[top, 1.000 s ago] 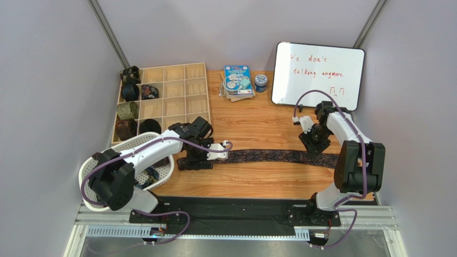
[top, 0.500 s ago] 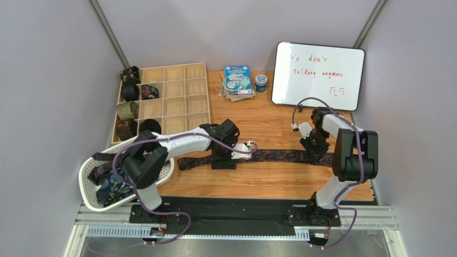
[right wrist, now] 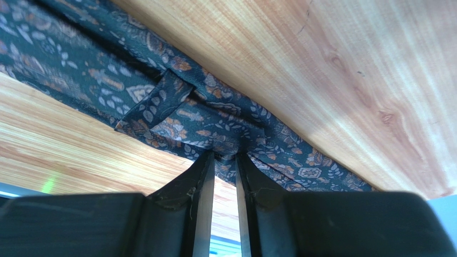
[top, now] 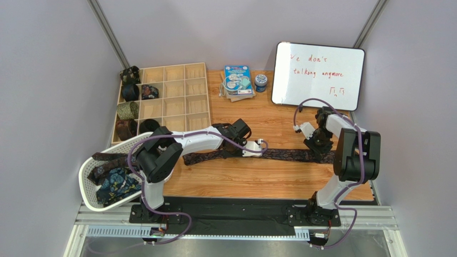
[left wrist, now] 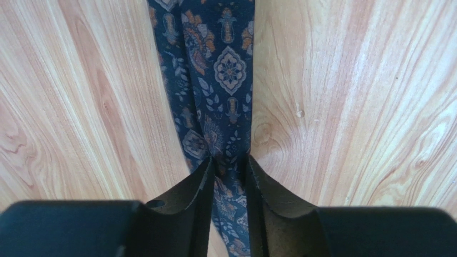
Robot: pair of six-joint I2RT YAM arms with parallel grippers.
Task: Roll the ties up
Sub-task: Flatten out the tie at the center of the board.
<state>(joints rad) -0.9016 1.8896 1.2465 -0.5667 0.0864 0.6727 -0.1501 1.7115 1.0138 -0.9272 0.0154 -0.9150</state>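
A navy patterned tie (top: 287, 155) lies stretched across the wooden table (top: 241, 181), pinched in two places.
Nearest, at the left, a white basket (top: 86, 172) holds loose ties (top: 113, 184). Beyond it, the left gripper (left wrist: 228, 160) is closed on the stretched tie's middle, and the right gripper (right wrist: 225, 155) is closed on a fold at its right end. Farther back, rolled ties (top: 127, 110) fill the leftmost compartments of a divided tray (top: 174, 96).

top: overhead, far | wrists: close, downward | shared: tie (left wrist: 214, 80)
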